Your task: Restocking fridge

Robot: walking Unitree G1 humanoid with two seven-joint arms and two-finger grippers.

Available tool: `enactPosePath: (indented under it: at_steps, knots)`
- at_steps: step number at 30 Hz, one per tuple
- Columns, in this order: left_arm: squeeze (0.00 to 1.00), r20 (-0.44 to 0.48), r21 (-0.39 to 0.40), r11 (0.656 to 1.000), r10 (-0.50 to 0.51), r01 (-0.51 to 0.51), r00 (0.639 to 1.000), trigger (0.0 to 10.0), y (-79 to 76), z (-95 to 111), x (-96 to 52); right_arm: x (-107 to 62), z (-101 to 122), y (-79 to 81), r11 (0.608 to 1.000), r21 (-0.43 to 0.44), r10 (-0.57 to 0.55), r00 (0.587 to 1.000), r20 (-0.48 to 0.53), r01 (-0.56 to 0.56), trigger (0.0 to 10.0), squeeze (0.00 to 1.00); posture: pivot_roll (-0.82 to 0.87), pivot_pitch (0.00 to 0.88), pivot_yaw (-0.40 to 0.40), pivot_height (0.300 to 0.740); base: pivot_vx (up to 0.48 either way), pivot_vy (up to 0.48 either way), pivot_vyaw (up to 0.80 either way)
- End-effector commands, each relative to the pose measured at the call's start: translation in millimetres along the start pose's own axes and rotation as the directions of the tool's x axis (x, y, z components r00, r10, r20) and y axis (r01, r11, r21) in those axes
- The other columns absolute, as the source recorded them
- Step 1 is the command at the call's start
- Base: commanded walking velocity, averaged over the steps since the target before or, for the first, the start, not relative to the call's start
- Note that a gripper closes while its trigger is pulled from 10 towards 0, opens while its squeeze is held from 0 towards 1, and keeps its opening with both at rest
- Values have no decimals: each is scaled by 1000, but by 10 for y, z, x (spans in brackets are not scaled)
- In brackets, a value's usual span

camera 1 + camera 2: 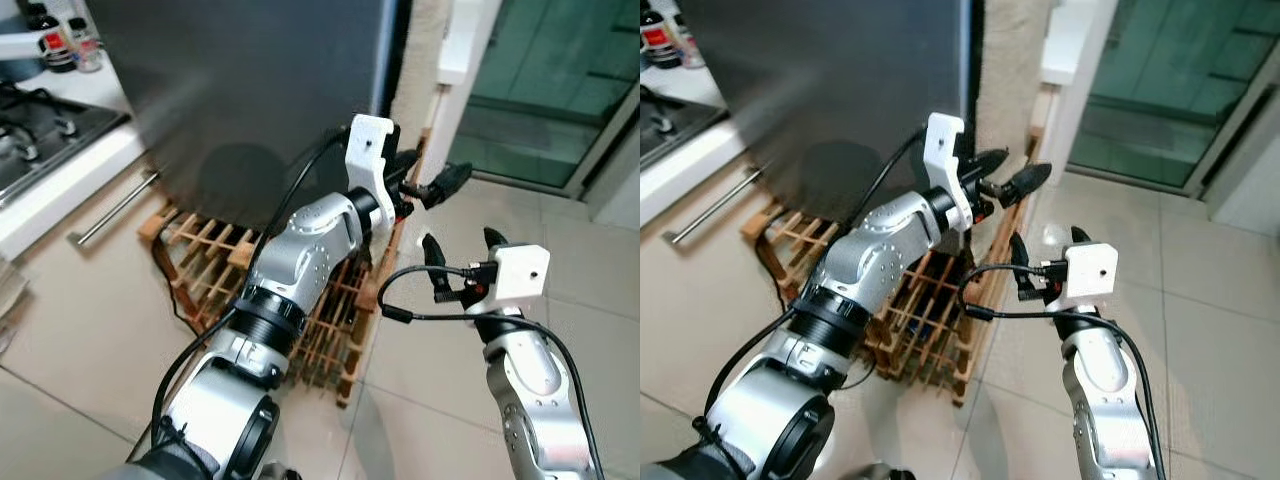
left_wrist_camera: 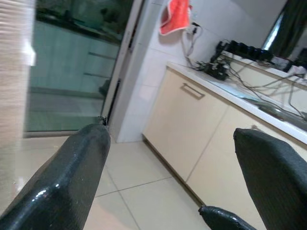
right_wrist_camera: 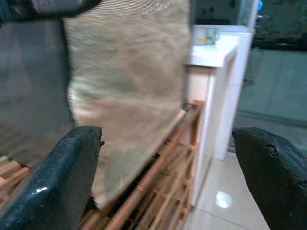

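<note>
Up front, 2 grippers, both w/ jaws wide & empty: left gripper (image 1: 1002,172) at the one grey fridge (image 1: 250,90) corner. Right gripper (image 1: 458,243) lower, beside 1 wooden rack (image 1: 330,310) on floor.

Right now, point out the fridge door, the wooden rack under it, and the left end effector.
fridge door (image 1: 250,90), left eye view, middle of its dark grey front.
wooden rack (image 1: 205,250), left eye view, slats on the floor.
left end effector (image 1: 1007,172), right eye view, midway between its open black fingertips.
</note>
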State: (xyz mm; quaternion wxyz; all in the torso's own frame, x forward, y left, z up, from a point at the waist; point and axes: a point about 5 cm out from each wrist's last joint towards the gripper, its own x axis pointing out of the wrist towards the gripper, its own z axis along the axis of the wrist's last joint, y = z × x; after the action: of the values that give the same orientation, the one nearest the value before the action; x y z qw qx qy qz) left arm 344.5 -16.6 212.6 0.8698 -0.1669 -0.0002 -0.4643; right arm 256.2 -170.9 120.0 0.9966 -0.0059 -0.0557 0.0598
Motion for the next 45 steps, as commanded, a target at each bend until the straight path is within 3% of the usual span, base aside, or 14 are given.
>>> enactPosePath:
  at_steps: [1, 8, 11, 13, 17, 19, 22, 24, 25, 27, 32, 35, 39, 45]
  knots:
    - [0, 53, -124, 976, -171, 176, 984, 10000, -605, -95, 295, -5, -13, -24, 1000, -3, -5, 1000, -8, 5, 10000, 0, -162, 0, 67, 740, 0, 0, 0]
    - [0, 40, -83, 988, -128, 131, 991, 10000, -461, -126, 152, 2, -11, -21, 1000, -5, -8, 1000, -5, 8, 10000, 0, -160, 0, 71, 740, 0, 0, 0]
    - [0, 39, -53, 996, -74, 76, 996, 10000, -317, -126, -13, -2, -7, -41, 1000, -6, -24, 1000, -1, 24, 10000, 0, -153, 0, 73, 740, 0, 0, 0]
    - [0, 48, 21, 1000, 10, -11, 999, 10000, -143, -92, -209, -9, -10, -76, 999, -6, -50, 999, 5, 51, 10000, 0, -140, 0, 72, 740, 0, 0, 0]
    - [0, 63, 96, 985, 139, -145, 988, 10000, 61, -78, -369, -2, -12, -86, 998, -8, -57, 998, 9, 57, 10000, 0, -132, 0, 72, 740, 0, 0, 0]
    - [0, 78, 99, 948, 296, -303, 952, 10000, 285, -117, -572, 15, -10, -98, 998, -9, -64, 998, 15, 64, 10000, 0, -116, 0, 68, 740, 0, 0, 0]
    - [0, 94, 132, 922, 353, -363, 931, 10000, 341, -136, -674, 25, -7, -102, 998, -8, -68, 997, 19, 69, 10000, 0, -112, 0, 67, 740, 0, 0, 0]
    - [0, 137, 123, 842, 510, -525, 849, 10000, 473, -173, -855, 45, 4, -105, 996, 2, -85, 996, 34, 85, 10000, 0, -98, 0, 65, 740, 0, 0, 0]
    - [0, 159, 138, 767, 607, -626, 779, 10000, 559, -214, -975, 61, 8, -97, 996, 10, -93, 995, 42, 93, 10000, 0, -92, 0, 65, 740, 0, 0, 0]
    - [0, 164, 163, 718, 657, -677, 736, 10000, 600, -238, -1016, 76, 10, -85, 995, 19, -101, 994, 49, 100, 10000, 0, -84, 0, 62, 740, 0, 0, 0]
    - [0, 208, 270, 659, 672, -702, 711, 10000, 616, -158, -994, 114, 4, -52, 995, 24, -98, 994, 50, 97, 10000, 0, -73, 0, 57, 740, 0, 0, 0]
    - [0, 208, 321, 656, 655, -683, 727, 10000, 583, -148, -949, 148, 13, -37, 995, 25, -94, 994, 54, 93, 10000, 0, -75, 0, 54, 740, 0, 0, 0]
    - [0, 210, 291, 676, 646, -677, 734, 10000, 557, -159, -919, 183, 22, -15, 996, 28, -86, 995, 59, 84, 10000, 0, -74, 0, 47, 740, 0, 0, 0]
    - [0, 243, 275, 654, 662, -705, 709, 10000, 614, -59, -912, 213, 2, 39, 997, 36, -64, 997, 51, 62, 10000, 0, -58, 0, 43, 740, 0, 0, 0]
